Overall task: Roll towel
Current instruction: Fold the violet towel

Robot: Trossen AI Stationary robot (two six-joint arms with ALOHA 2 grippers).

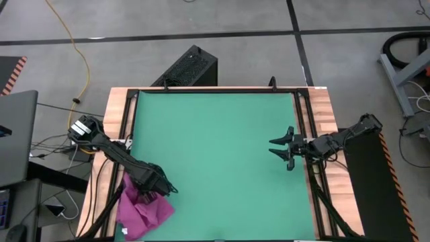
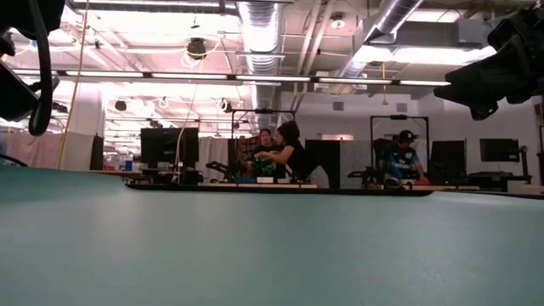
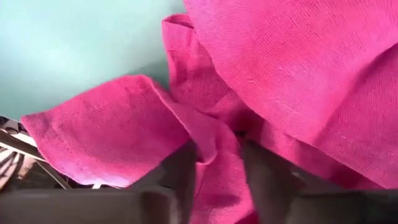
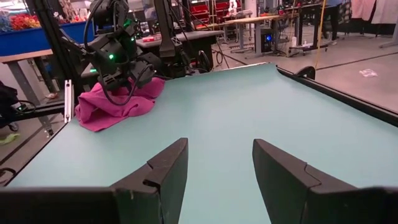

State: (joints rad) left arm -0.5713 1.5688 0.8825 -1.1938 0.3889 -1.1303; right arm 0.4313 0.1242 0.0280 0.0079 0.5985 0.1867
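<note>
The magenta-pink towel (image 1: 144, 208) lies crumpled at the near left corner of the green mat (image 1: 215, 154), partly over the mat's left edge. It also shows in the right wrist view (image 4: 115, 102). My left gripper (image 1: 158, 185) is on the towel's far right part, shut on cloth (image 3: 217, 168). My right gripper (image 1: 282, 149) hangs open and empty over the mat's right side, far from the towel; its fingers show in its wrist view (image 4: 219, 149). My left gripper pinches a bunched fold of the towel (image 3: 214, 155) between its two fingers (image 3: 180, 171), several layers together. The fingers come slanting down from the table's far left. The rest of the towel lies slack and crumpled on the mat and the table's left edge.
A black frame (image 1: 131, 121) and a wooden rim (image 1: 114, 114) run round the mat. Cables and a laptop lie beyond the table's left side (image 1: 40, 148). People stand at benches in the room behind (image 2: 285, 153). The mat's middle is bare.
</note>
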